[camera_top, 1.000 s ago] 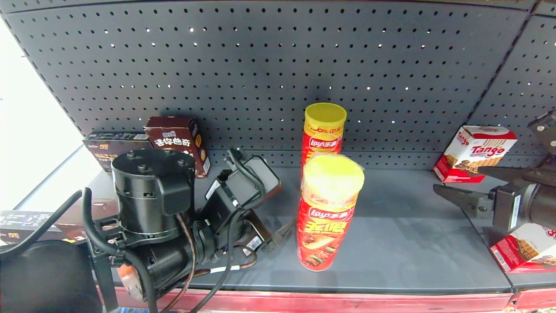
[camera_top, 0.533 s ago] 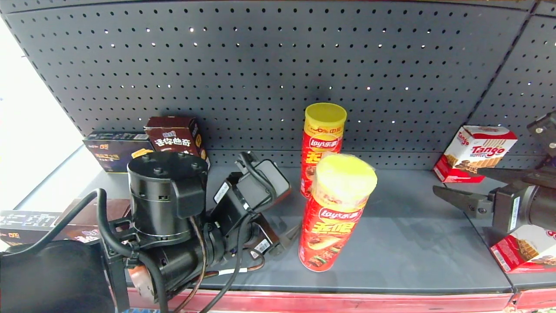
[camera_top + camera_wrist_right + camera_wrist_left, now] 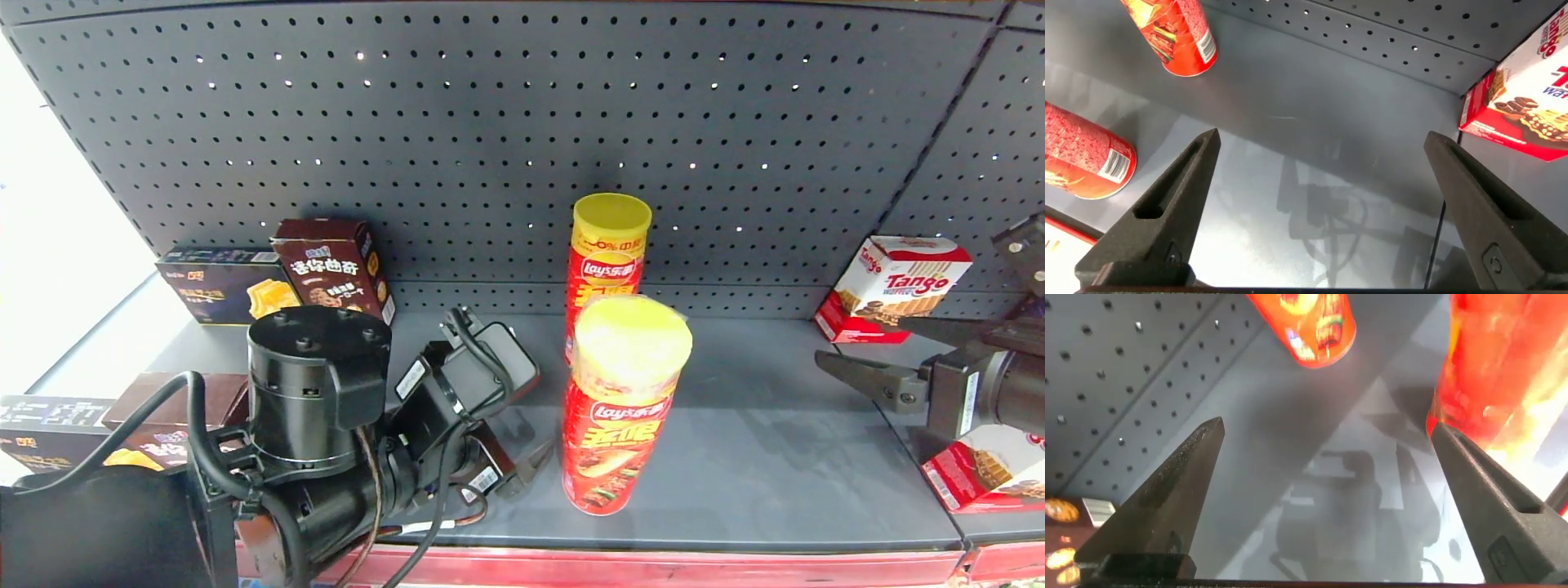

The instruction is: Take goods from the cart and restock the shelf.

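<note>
1. Head view: my left pincer [image 3: 535,461] is backing off the front chip can [image 3: 622,408], jaws wide.
2. That can is settling upright on the shelf [image 3: 775,457] after tilting; this placement is looking done.

Shelf [image 3: 775,457] — matt metal; can [image 3: 616,441] glossy

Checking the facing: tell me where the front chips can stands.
Head view: the front chips can stands on the shelf, before the rear chips can, right of the left gripper.
</note>
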### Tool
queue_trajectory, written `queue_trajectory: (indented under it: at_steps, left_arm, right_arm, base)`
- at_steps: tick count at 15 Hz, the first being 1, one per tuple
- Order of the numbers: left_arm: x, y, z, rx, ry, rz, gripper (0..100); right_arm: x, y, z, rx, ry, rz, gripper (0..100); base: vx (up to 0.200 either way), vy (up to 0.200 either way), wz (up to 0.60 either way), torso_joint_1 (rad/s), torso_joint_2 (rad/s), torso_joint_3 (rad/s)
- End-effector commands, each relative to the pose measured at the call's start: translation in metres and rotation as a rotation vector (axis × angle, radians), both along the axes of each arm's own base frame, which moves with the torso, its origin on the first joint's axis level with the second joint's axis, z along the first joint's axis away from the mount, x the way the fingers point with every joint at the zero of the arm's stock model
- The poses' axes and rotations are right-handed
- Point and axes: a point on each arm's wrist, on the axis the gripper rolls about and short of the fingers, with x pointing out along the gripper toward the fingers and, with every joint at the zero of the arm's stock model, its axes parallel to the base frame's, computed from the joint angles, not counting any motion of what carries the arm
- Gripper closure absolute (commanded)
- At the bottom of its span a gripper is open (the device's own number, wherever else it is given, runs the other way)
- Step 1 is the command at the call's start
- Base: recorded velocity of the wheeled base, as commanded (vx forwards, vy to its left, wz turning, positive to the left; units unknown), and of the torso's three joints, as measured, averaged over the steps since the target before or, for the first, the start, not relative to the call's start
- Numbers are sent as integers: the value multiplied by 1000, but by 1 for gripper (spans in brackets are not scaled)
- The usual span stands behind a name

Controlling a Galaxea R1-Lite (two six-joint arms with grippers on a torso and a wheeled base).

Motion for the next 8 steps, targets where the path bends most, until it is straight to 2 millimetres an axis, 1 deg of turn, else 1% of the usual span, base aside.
queue_trajectory:
  at_steps: [1,3,8]
  left_arm:
    - [-4,4,2,-1,-4,1,0]
    - [-10,8,3,-3,-5,-5,0]
    - [-18,2,2,-2,-2,-46,0]
  right_arm:
    - [-1,0,1,2,-4,0,0]
    - [-1,0,1,2,-6,0,0]
    - [-1,0,1,0,-5,0,0]
  base:
    - [0,0,0,0,0,0]
    - [0,0,0,0,0,0]
    - [0,0,0,0,0,0]
